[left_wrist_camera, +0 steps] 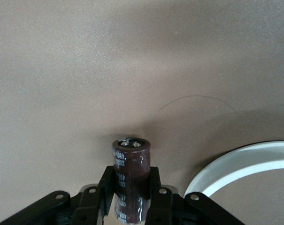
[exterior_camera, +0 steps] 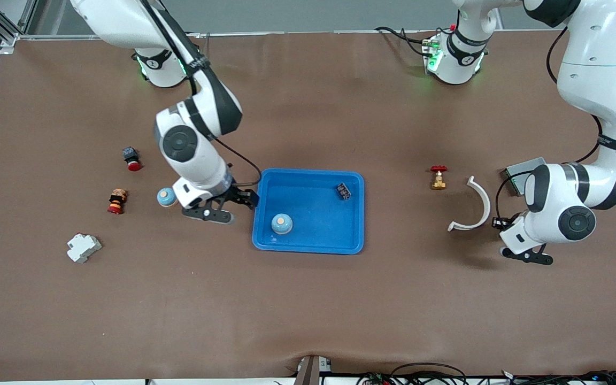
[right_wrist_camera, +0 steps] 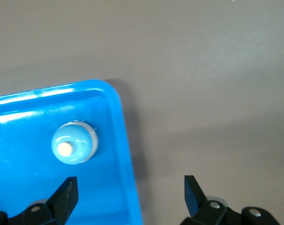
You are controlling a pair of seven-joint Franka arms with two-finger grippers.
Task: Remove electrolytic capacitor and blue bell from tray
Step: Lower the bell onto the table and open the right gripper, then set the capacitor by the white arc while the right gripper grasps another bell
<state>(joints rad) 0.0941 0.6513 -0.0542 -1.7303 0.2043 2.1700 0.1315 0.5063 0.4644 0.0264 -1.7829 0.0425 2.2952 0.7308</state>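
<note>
A: How are the two claws found?

B: The left gripper (left_wrist_camera: 131, 197) is closed on a dark brown capacitor (left_wrist_camera: 130, 176), which is held upright between the fingers. It hangs low over the bare table (exterior_camera: 308, 310) at the left arm's end, just beside a white curved piece (exterior_camera: 474, 206).

A: And the right one?

B: The right gripper (right_wrist_camera: 130, 192) is spread wide with nothing held. It is poised over the edge of the blue tray (exterior_camera: 356, 235) on the right arm's side.

A: Where are the bells seen?

B: One blue bell (exterior_camera: 282, 223) is set inside the tray, toward its 7 o'clock corner. A small black part (exterior_camera: 344, 191) lies toward the tray's 1 o'clock corner. A second blue bell (exterior_camera: 166, 197) stands on the table, just beside the right arm's wrist.
</note>
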